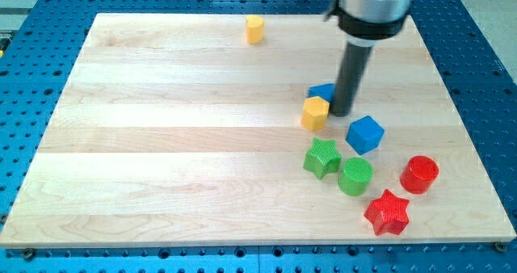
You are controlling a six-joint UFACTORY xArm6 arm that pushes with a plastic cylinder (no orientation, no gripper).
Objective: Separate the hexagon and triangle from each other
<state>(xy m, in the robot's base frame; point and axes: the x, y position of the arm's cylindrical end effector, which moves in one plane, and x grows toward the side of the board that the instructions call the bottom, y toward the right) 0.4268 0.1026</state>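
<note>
Nearest the view's bottom, the red star [387, 212] lies on the desk [161, 144], below and to the right of my tip [340, 113]. Just above it, the red cylinder [418, 174] sits furthest to the view's right, and the green cylinder [355, 176] and green star [322, 157] lie side by side, almost touching, under my tip. Next up, the blue cube [365, 134] rests just below and right of my tip, apart from it. The yellow hexagon [315, 112] sits immediately left of my tip, touching or nearly so. A blue block [321, 92], which I take for the triangle though its shape is partly hidden, lies behind the hexagon, against the left side of the rod, the two blocks close together. Farthest off, near the desk's top edge, a second yellow block [255, 29] stands alone, well up and left of my tip. There are no jaws here, only the rod, which grips nothing.
</note>
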